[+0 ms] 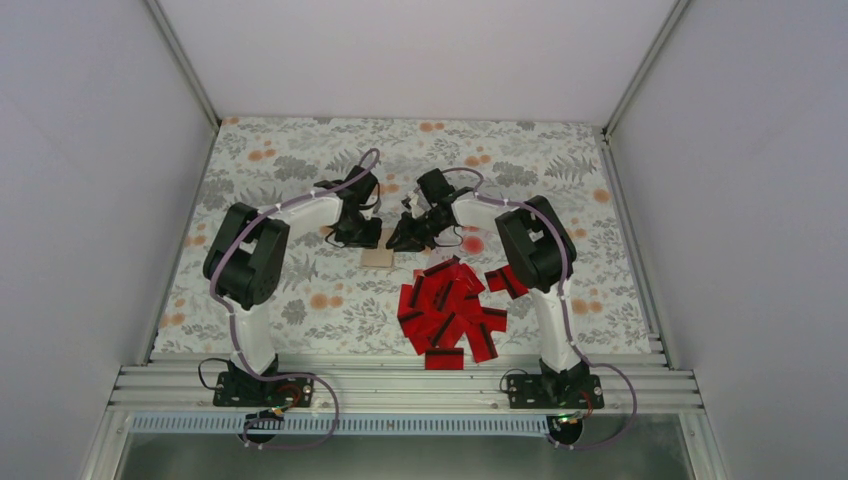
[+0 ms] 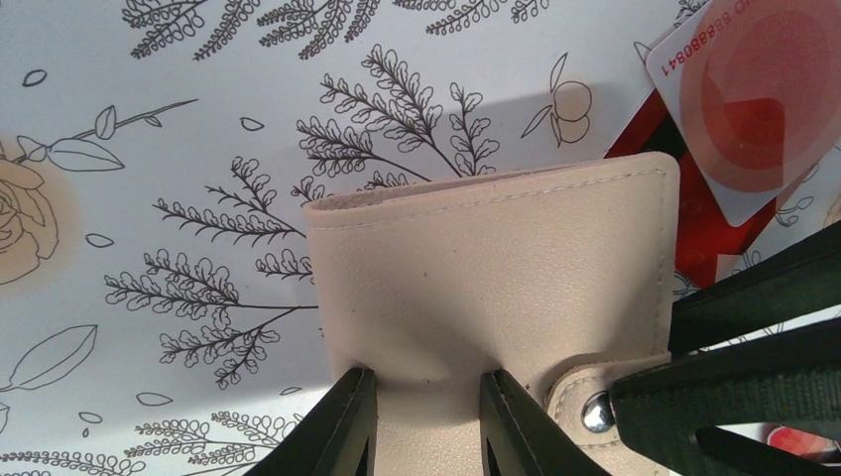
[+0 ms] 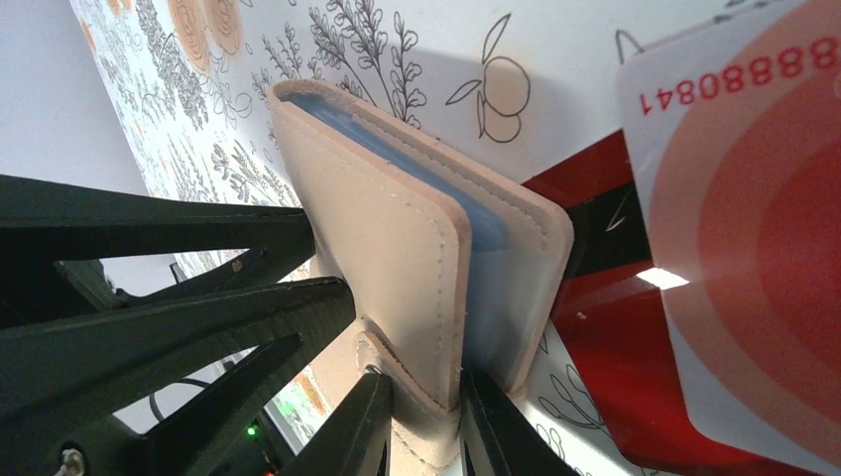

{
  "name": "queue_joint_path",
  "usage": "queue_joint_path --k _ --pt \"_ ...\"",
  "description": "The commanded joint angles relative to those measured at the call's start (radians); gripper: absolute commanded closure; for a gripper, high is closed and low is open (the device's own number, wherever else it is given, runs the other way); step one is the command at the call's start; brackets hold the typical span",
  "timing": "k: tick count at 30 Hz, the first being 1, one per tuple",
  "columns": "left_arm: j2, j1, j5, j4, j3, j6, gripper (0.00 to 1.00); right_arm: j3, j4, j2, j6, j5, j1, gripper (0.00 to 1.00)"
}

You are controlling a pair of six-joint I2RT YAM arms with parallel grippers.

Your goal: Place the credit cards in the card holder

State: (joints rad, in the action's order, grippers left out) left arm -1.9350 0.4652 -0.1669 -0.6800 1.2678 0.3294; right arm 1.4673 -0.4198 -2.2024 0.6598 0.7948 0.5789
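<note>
The tan card holder (image 1: 378,257) lies on the cloth between both grippers. In the left wrist view the card holder (image 2: 496,258) fills the middle, and my left gripper (image 2: 428,385) is part open over its face. My right gripper (image 3: 426,395) is shut on the holder's front flap (image 3: 397,248) by the snap tab, lifting it so the blue lining (image 3: 486,223) shows. In the top view the left gripper (image 1: 356,236) and the right gripper (image 1: 405,238) meet at the holder. Several red credit cards (image 1: 450,315) lie piled to the near right. A pale card with a red blot (image 3: 754,248) lies just to the right of the holder.
A flowered cloth (image 1: 300,170) covers the table. The right gripper's black fingers (image 2: 754,337) cross the right of the left wrist view. The left gripper's fingers (image 3: 179,327) fill the left of the right wrist view. White walls enclose the sides and back.
</note>
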Motion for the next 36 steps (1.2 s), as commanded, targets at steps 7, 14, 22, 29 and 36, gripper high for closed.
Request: queue_joint_path --k 7,14,22,29,36 --pt "-0.142 0.042 -0.058 0.090 -0.141 0.053 0.75 0.027 0.159 -0.099 0.030 0.039 0.119 0.81" --pt "-0.129 0.036 -0.147 0.181 -0.221 0.066 0.76 -0.043 0.225 -0.129 -0.005 0.033 0.132 0.81" --pt "-0.107 0.030 -0.246 0.260 -0.292 0.082 0.75 -0.164 0.345 -0.092 0.014 0.048 0.140 0.77" --pt "-0.107 0.034 -0.241 0.262 -0.326 0.107 0.75 -0.141 0.193 -0.090 0.057 -0.070 0.162 0.78" --pt "-0.106 0.061 -0.183 0.205 -0.297 0.145 0.75 0.008 -0.030 -0.130 0.035 -0.157 0.191 0.83"
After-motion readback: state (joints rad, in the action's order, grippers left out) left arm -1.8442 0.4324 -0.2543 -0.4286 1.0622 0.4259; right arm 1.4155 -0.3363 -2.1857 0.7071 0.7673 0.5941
